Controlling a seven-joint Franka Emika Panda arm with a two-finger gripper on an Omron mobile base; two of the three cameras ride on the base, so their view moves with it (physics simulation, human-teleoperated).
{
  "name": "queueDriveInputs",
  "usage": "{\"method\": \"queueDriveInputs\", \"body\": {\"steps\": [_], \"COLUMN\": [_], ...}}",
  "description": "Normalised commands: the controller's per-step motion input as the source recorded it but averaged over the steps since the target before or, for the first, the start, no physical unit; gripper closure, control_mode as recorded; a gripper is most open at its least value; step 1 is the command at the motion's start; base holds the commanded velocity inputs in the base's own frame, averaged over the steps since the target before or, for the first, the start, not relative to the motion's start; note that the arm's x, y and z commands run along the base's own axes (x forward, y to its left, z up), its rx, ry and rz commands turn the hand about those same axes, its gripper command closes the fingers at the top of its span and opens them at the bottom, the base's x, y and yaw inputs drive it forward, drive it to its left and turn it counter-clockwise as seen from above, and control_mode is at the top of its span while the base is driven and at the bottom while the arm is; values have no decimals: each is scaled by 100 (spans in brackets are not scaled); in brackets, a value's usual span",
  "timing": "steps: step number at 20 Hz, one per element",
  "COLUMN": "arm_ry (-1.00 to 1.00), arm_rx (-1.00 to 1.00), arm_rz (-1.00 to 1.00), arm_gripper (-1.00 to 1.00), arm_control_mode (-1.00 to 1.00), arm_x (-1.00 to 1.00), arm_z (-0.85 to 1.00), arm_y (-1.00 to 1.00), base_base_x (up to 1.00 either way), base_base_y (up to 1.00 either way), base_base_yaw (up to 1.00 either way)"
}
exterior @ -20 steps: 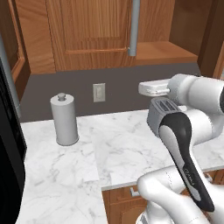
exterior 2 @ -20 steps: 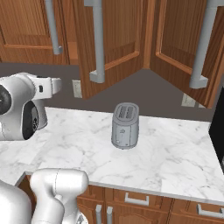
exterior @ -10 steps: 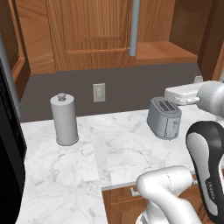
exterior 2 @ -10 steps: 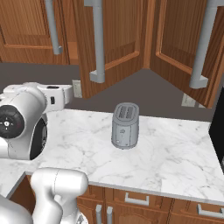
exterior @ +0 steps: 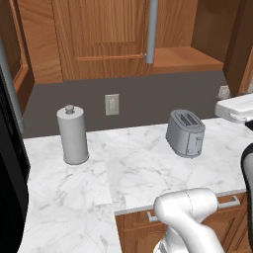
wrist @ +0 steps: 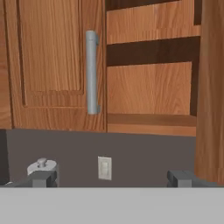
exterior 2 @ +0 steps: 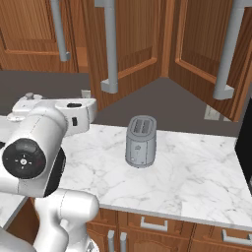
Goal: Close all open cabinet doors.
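While the gripper (wrist: 112, 178) kept its 2 dark tips spread wide with nothing between them, it hung above the marble counter (exterior: 138, 163) and faced the upper cabinets. Straight ahead of it was the wall outlet (wrist: 104, 168), and above the outlet a shut cabinet door (wrist: 52, 65) with its grey bar handle (wrist: 91, 72). To the right of that handle lay an uncovered cabinet interior (wrist: 151, 87) with bare shelves, and beyond it the edge of a door (wrist: 209, 87) swung out toward the robot. From the right base camera, that door and 1 more stood ajar above the toaster (exterior 2: 141, 141), which sat well apart from the paper towel holder (exterior: 73, 134). By my reading, the robot was lining up on the first open door; next, the hand likely needed to rise and reach that door's outer face, then push it flat.
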Motion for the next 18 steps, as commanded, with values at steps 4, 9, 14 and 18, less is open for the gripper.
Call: {"method": "queueDriveInputs", "body": {"steps": [4,9,14,18], "arm_ry": [-4,-9,-12,-9], "arm_rx": [0,0,2,2], "arm_rz": [1,5,12,14], "arm_gripper": [-100,-100,-100,-100], "arm_control_mode": [-100,-100,-100,-100], "arm_x": [-2,0,0,1], "arm_z": [0,-2,-8,-6], "arm_y": [-42,-49,-59,-50], "base_base_x": [0,0,0,0], "base_base_y": [0,0,0,0], "base_base_yaw": [0,0,0,0]}}
